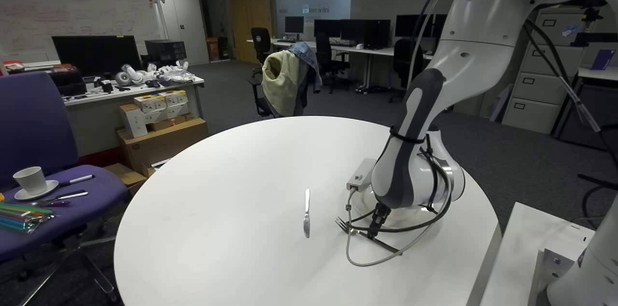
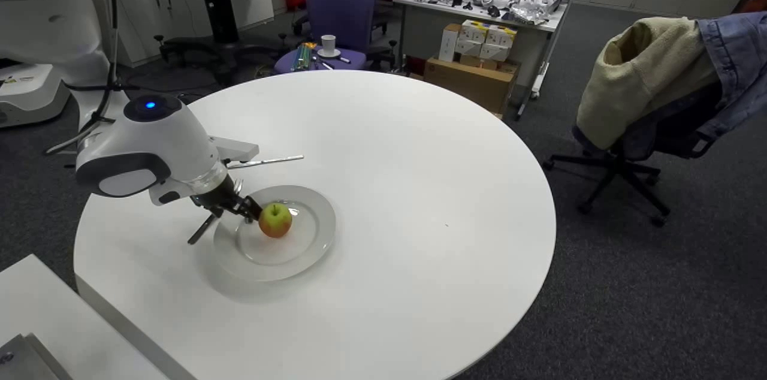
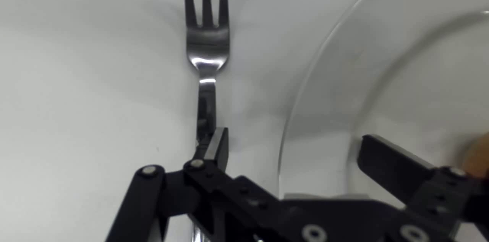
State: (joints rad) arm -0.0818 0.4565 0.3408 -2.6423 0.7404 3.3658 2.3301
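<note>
Round tabletop (image 1: 212,204) spreads wide; jaws apart, astride the plate rim (image 3: 332,81); fork (image 3: 208,49) alongside.

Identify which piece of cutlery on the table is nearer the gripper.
The fork beside the plate: in the wrist view, the gripper partly covers it. The knife lies apart, farther from the gripper.

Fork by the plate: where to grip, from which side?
Probably the fork by its handle, from straight above, jaws across its narrow width: it lies on the table, long and slim, with the plate close on one side.
</note>
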